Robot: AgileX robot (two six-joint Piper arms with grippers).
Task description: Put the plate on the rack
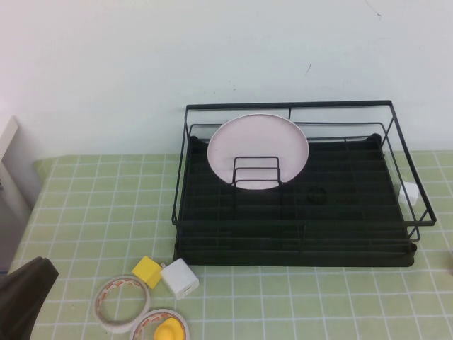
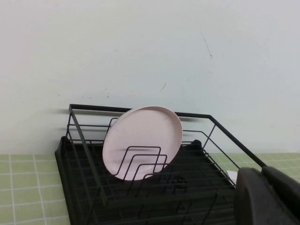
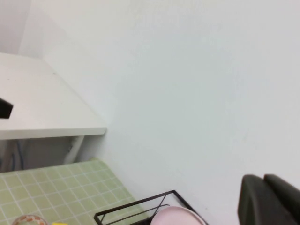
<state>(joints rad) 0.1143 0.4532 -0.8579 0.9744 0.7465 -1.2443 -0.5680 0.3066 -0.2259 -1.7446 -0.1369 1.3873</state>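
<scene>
The pale pink plate [image 1: 257, 151] stands on edge in the black wire rack [image 1: 297, 234], leaning against small upright wire loops at the rack's back left. It also shows in the left wrist view [image 2: 142, 145] and its top edge in the right wrist view [image 3: 176, 217]. My left gripper [image 1: 25, 294] sits at the table's front left corner, far from the rack; in its wrist view [image 2: 268, 197] the fingers lie pressed together, empty. My right gripper [image 3: 269, 199] is out of the high view; its fingers are together, empty, raised above the rack.
Two tape rolls [image 1: 122, 303], a yellow block [image 1: 147, 271], a white block [image 1: 180, 278] and a yellow duck [image 1: 170, 329] lie at the front left. A white item [image 1: 409, 193] sits by the rack's right side. A white shelf [image 3: 42, 103] stands at the left.
</scene>
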